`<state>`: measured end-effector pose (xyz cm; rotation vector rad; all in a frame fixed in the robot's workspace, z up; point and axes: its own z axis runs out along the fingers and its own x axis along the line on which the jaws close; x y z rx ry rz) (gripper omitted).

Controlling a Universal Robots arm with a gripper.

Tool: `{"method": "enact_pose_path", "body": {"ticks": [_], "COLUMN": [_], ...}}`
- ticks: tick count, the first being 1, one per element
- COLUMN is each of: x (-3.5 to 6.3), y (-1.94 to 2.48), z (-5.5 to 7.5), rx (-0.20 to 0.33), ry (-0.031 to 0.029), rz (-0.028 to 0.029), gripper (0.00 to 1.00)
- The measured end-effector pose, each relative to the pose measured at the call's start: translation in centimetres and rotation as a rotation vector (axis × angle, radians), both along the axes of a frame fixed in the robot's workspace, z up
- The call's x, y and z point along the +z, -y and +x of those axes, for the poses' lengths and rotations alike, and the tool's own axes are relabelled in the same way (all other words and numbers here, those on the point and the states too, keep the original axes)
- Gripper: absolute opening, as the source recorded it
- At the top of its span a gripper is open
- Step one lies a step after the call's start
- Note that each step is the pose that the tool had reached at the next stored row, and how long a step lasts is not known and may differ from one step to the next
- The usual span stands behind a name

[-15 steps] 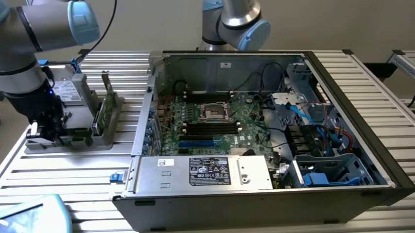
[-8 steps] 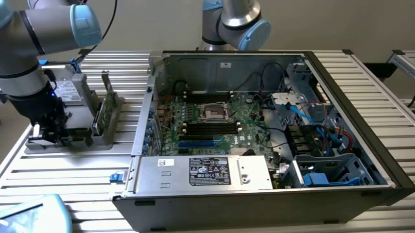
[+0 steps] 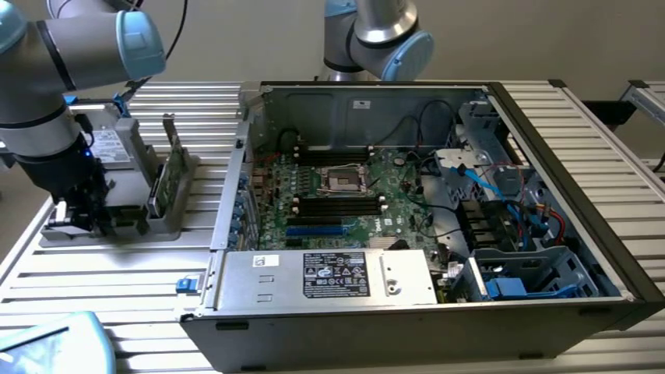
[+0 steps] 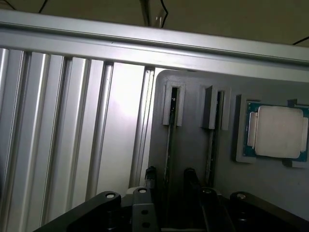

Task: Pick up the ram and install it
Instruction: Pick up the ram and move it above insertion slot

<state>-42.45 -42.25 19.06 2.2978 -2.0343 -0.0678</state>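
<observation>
At the exterior view's left, beside the open computer case (image 3: 561, 312), the arm's claw (image 3: 83, 216) hangs low over a gray holder (image 3: 156, 227) that lies on the slatted table (image 3: 124, 273). The claw is partly open and grips nothing. In the wrist view its two dark fingers (image 4: 150, 175) stand on either side of the ram (image 4: 169, 137), which sits on edge in a narrow slot of the holder; whether they touch it I cannot tell. A second stick (image 4: 212, 140) stands in the slot just beside it, outside the fingers. Further along the same holder a square silver processor (image 4: 279, 131) lies flat in its own recess. In the exterior view a taller green card (image 3: 171, 167) stands upright in the holder, between the claw and the case. Inside the case the green motherboard (image 3: 343, 202) lies flat, well apart from the ram. Another arm (image 3: 374, 35) rises behind the case.
</observation>
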Motion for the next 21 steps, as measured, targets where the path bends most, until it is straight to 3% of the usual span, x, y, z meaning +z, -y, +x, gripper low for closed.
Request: {"method": "enact_pose_path", "body": {"ticks": [9, 10, 13, 21], "x": [0.00, 0.01, 0.01, 0.01], "y": [0.00, 0.00, 0.00, 0.00], "z": [0.02, 0.02, 0.02, 0.02], "rx": [0.000, 0.000, 0.000, 0.000], "ry": [-0.0013, -0.0013, -0.0014, -0.0013], "rz": [0.0000, -0.0002, 0.0000, 0.0000], "gripper": [0.35, 0.22, 0.14, 0.14]}}
